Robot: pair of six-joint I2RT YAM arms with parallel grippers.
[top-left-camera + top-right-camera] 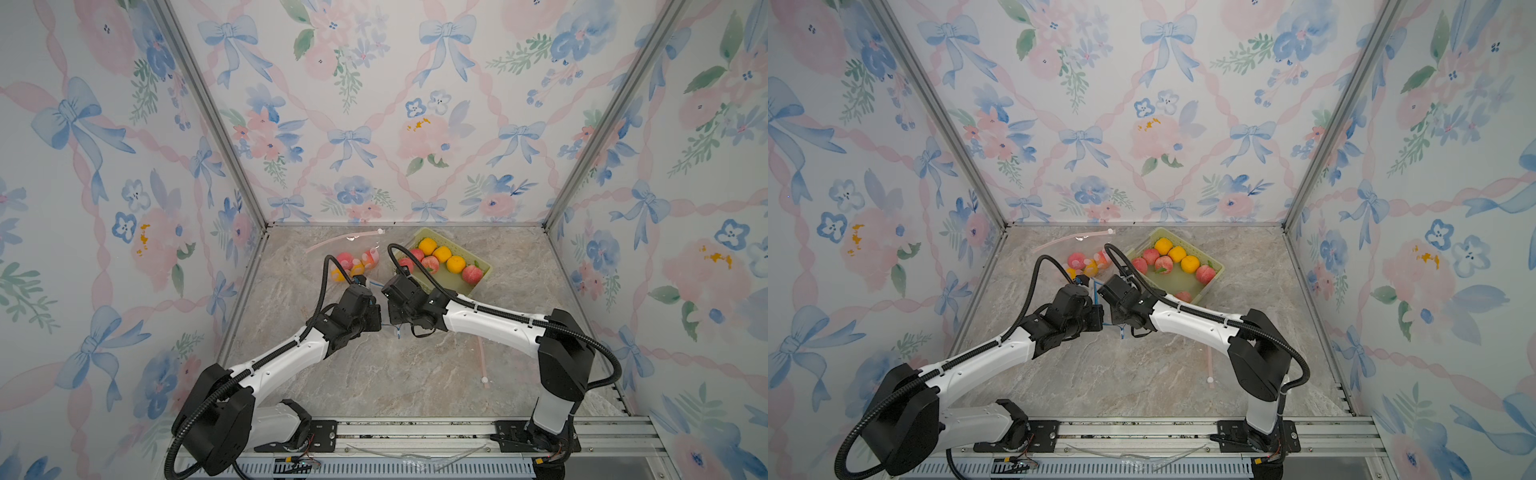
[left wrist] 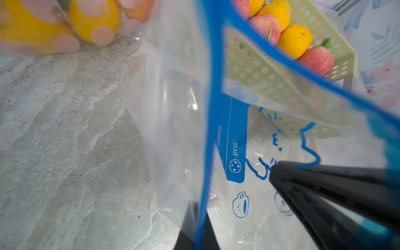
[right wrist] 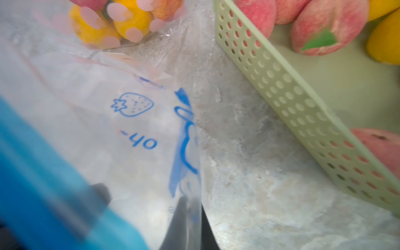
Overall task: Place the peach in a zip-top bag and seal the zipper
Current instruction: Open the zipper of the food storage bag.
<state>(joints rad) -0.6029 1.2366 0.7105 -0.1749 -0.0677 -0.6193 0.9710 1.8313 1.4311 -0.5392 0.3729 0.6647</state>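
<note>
Clear zip-top bag (image 2: 173, 108) pinched over marbled tabletop (image 1: 374, 374)
Left gripper (image 2: 200, 216) clamps its blue zipper strip, right gripper (image 3: 192, 207) grasps the glossy film (doodle-printed); round peaches (image 1: 430, 263) lie in the perforated green basket (image 3: 281, 91), far right.

Left arm, white and black: reaches inward over tabletop; left gripper (image 2: 198, 218) jaws closed on clear plastic zip-top bag with blue zipper (image 2: 173, 108). Right arm, likewise: right gripper (image 3: 191, 205) jaws pinch bag edge. Wrists near, apart.
</note>
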